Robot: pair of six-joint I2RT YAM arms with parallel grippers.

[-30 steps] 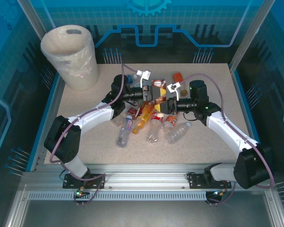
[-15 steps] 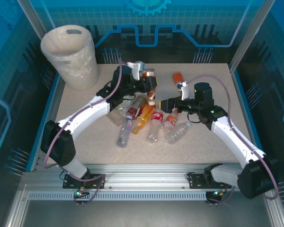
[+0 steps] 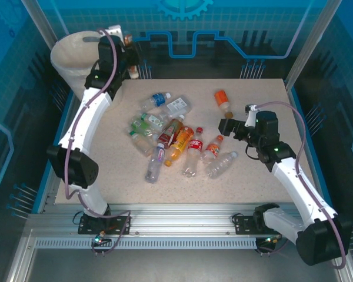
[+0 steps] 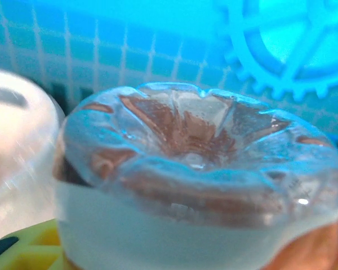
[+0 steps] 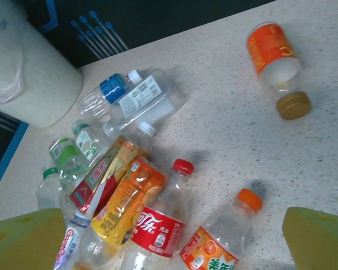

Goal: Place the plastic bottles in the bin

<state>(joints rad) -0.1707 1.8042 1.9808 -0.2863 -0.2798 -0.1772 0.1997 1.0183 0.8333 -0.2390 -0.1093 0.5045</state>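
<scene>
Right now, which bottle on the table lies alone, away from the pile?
The orange-labelled bottle with the brown-gold cap, lying alone toward the far right of the table. The other bottles on the table crowd together in the middle.

A speckled beige table sits inside blue translucent walls printed with gear graphics.

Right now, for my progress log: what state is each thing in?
Left gripper: shut on a bottle, held beside the bin.
Right gripper: open, empty, above the table.
Bin: upright, lined.
Other bottles: lying on the table, mostly heaped together.
Orange-label bottle: lying apart, capped.
</scene>
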